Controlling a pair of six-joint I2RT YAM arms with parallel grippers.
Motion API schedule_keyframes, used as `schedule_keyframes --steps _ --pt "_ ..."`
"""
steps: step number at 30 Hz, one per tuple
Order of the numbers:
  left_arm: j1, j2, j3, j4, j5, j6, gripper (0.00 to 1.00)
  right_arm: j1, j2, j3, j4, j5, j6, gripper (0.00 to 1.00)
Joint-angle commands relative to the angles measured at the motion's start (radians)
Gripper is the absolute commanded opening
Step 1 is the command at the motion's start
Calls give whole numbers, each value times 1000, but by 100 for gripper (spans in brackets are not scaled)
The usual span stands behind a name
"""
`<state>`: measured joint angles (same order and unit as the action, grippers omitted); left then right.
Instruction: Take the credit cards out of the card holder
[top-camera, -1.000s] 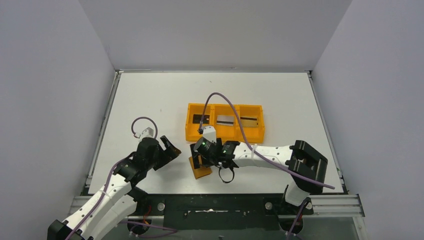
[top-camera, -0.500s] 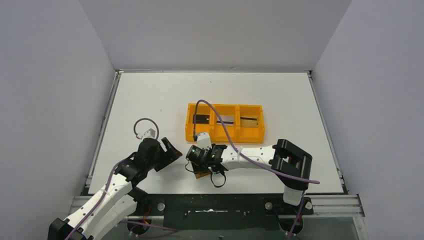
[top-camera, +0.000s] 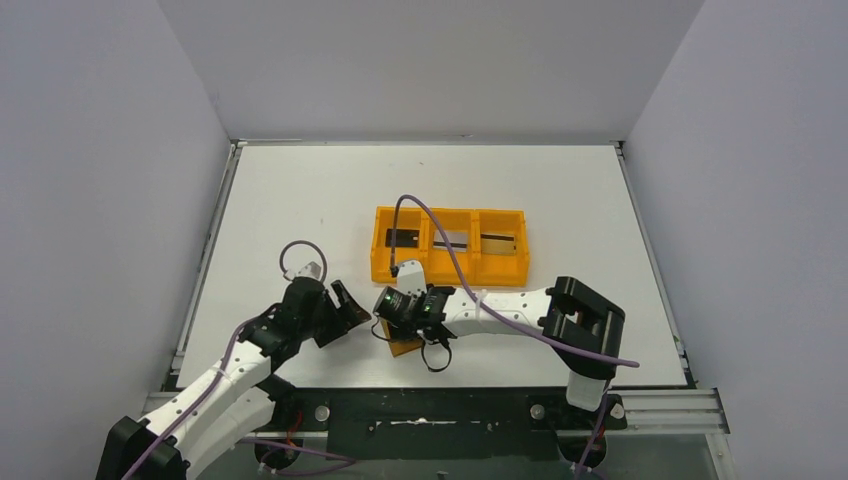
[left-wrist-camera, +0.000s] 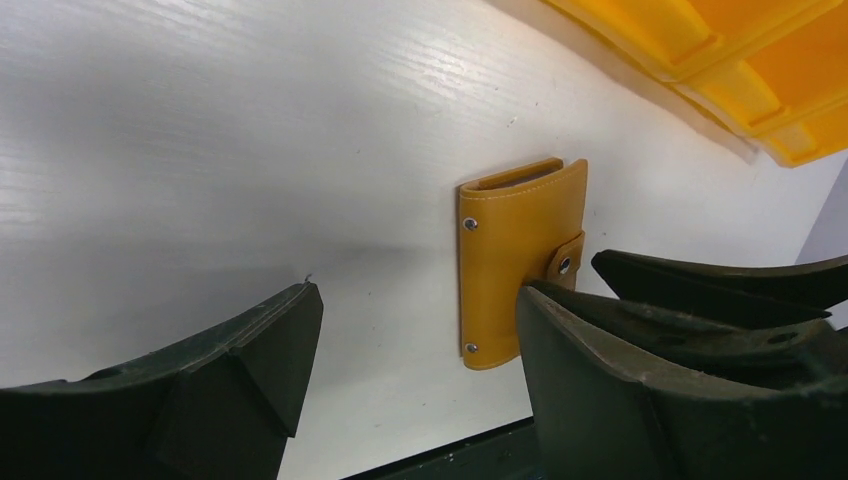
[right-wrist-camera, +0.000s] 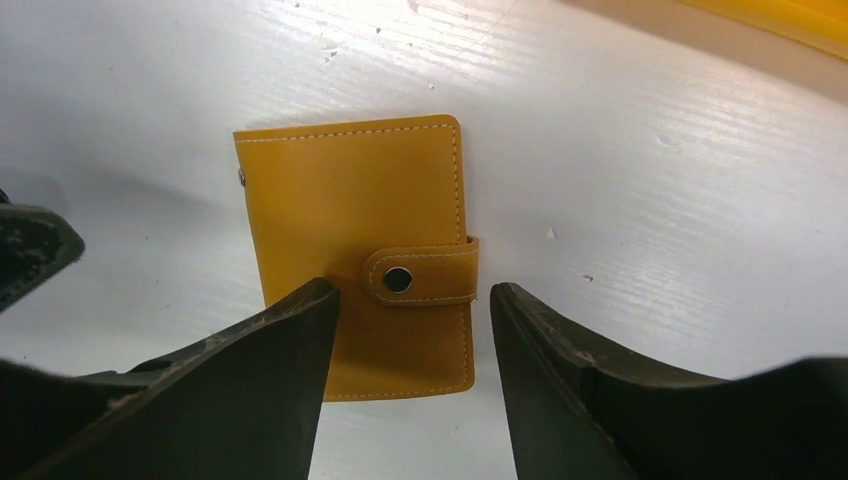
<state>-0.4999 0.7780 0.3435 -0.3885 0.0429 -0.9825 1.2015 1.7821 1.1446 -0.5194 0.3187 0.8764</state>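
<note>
The card holder, a tan-orange wallet folded shut with its snap tab fastened, lies flat near the table's front edge; it also shows as the card holder and the card holder. My right gripper hovers open just over it, its jaws either side of the snap tab; from above it is the right gripper. My left gripper is open over bare table just left of the holder, seen from above as the left gripper. Flat credit cards, dark and grey, lie in the tray.
A bright orange three-compartment tray stands just behind the holder. The right gripper's black fingers cross close to my left gripper's right finger. The table's dark front rail runs close below the holder.
The right gripper stayed over the holder, and its jaws narrowed. The left arm shifted right towards the holder.
</note>
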Motion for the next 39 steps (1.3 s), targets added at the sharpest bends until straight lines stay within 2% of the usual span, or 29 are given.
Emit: schedule_keyframes --steps 1,8,12,18,24,34,39 --pt "7 19 -11 106 66 21 70 -15 13 21 34 39 15 52" --pt "3 85 -14 179 154 40 66 -20 0 -11 73 -1 14 24" --pt "-19 128 4 198 167 50 64 -20 -24 -32 87 4 44 20" --pt "-82 197 46 203 121 57 61 -50 -87 -112 191 -52 66 0" --pt "-167 285 98 220 45 38 60 -96 -157 -229 335 -146 80 0" --pt "-227 447 134 238 -74 12 58 -160 -269 -388 540 -277 116 0" --pt "-255 521 141 167 -141 -4 53 -184 -321 -428 499 -235 146 0"
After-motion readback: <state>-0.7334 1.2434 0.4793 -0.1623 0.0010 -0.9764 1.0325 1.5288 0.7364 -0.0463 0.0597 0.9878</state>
